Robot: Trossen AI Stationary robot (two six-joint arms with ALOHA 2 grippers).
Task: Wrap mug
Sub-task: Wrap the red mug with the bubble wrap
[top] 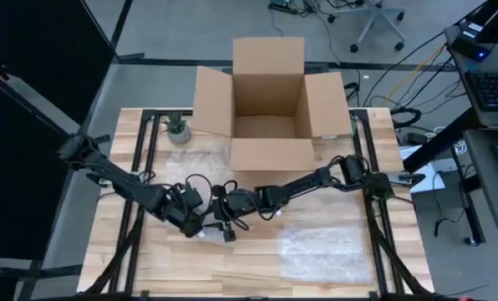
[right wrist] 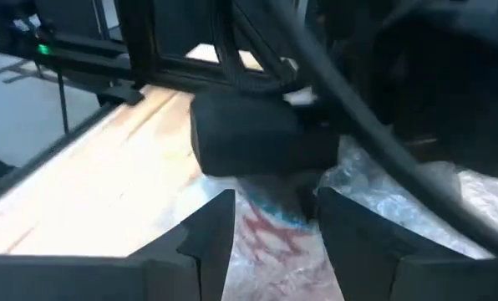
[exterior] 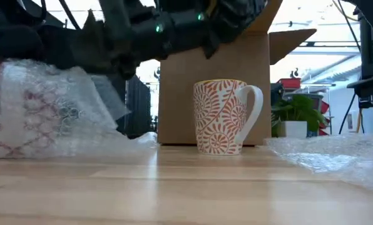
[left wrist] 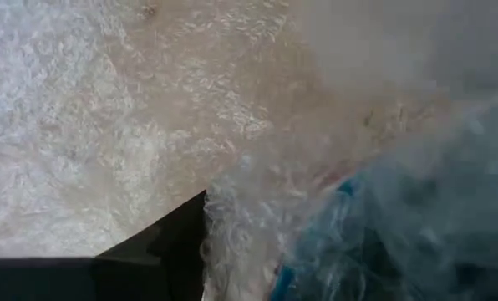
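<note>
A white mug with an orange-red leaf pattern (exterior: 223, 117) stands upright and bare on the wooden table, in front of the cardboard box (exterior: 236, 69). A bundle of bubble wrap (exterior: 42, 109) with a red-patterned thing inside lies near the table's middle, under both arms. My left gripper (top: 200, 229) and my right gripper (top: 229, 227) meet at this bundle. In the right wrist view the bundle (right wrist: 274, 242) shows red and blue marks through the film. My left gripper has bubble wrap (left wrist: 241, 226) right beside its one visible finger (left wrist: 161, 255); the film hides the other finger, so the hold and the number of layers cannot be told. My right gripper pinches the wrapped bundle (right wrist: 270, 230) between its two fingers (right wrist: 203, 242), coming at it slanting down from the table's right. The bundle rests on the table.
An open cardboard box (top: 268, 104) stands at the table's far middle. A small potted plant (top: 176, 126) sits far left of it. A loose sheet of bubble wrap (top: 337, 251) lies spread on the near right of the table.
</note>
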